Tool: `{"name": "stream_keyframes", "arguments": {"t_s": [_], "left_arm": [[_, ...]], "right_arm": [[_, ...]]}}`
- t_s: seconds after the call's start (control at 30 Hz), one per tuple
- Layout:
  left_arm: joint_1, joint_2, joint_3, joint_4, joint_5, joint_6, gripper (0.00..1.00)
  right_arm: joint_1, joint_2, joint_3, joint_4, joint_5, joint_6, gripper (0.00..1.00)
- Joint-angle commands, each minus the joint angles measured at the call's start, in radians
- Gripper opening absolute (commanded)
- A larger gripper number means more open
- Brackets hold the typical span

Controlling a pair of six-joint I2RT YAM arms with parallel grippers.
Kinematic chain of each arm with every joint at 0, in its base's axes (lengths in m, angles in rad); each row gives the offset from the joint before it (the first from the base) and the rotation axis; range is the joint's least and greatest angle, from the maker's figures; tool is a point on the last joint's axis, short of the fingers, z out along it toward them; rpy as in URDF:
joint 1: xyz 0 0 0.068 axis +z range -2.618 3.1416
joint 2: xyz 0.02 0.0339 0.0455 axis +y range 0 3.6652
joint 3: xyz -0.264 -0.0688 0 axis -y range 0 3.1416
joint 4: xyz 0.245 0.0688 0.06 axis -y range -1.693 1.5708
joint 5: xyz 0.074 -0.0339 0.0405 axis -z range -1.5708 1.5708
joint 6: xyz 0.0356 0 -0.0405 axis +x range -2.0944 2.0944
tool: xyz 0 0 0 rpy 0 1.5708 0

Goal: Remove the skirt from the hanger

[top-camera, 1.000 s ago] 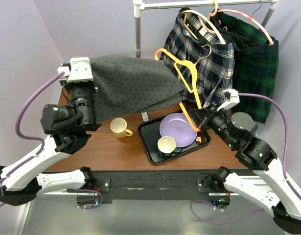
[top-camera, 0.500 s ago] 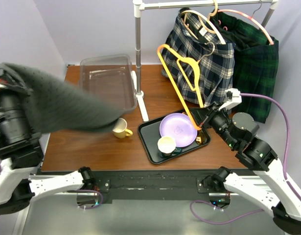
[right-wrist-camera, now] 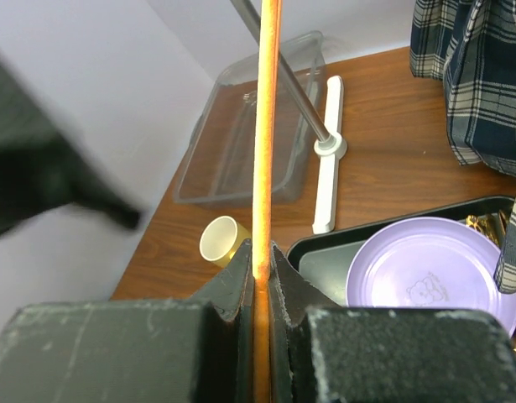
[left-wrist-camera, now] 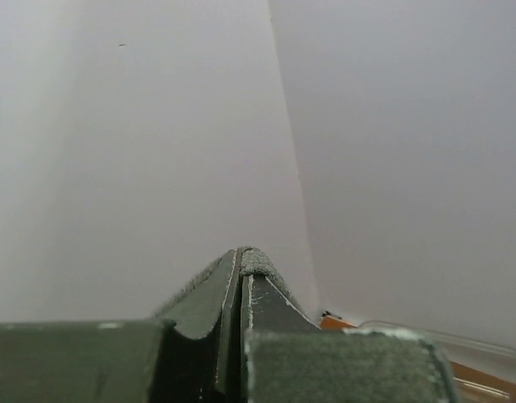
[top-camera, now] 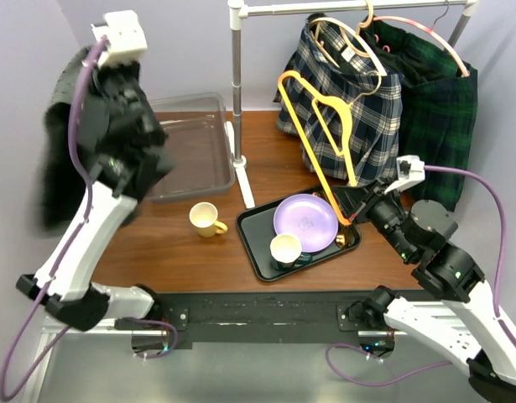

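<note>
Right gripper clamped on orange hanger bar, at right edge of tray; hanger tilted, standing above tray. Left gripper closed, pinching grey skirt; skirt off hanger, hanging blurred in air far left of tray, beyond table edge. Yellow mug just left of tray.
</note>
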Motion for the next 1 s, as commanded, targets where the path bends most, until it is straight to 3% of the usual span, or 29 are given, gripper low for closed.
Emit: {"name": "stream_keyframes", "arguments": {"t_s": [0.0, 0.17, 0.27, 0.6, 0.73, 0.83, 0.97], "left_arm": [[0.148, 0.075, 0.204, -0.266, 0.181, -0.392, 0.00], [0.231, 0.189, 0.382, -0.355, 0.229, -0.469, 0.00], [0.247, 0.247, 0.404, -0.380, 0.251, -0.508, 0.00], [0.355, 0.282, 0.192, -0.451, 0.396, -0.742, 0.00], [0.369, 0.267, 0.127, -0.420, 0.455, -0.770, 0.00], [0.371, 0.261, 0.082, -0.405, 0.534, -0.790, 0.00], [0.374, 0.252, -0.031, -0.330, 0.724, -0.922, 0.00]], "right_arm": [[0.001, -0.005, 0.014, 0.048, -0.008, -0.020, 0.00], [0.001, -0.012, 0.017, 0.033, -0.003, -0.032, 0.00], [0.000, -0.015, 0.020, 0.028, 0.005, -0.041, 0.00], [0.000, -0.025, 0.023, 0.013, 0.014, -0.057, 0.00], [0.000, -0.023, 0.023, 0.011, 0.014, -0.060, 0.00], [0.001, -0.020, 0.020, 0.019, 0.012, -0.055, 0.00], [0.000, -0.011, 0.014, 0.036, 0.008, -0.055, 0.00]]}}
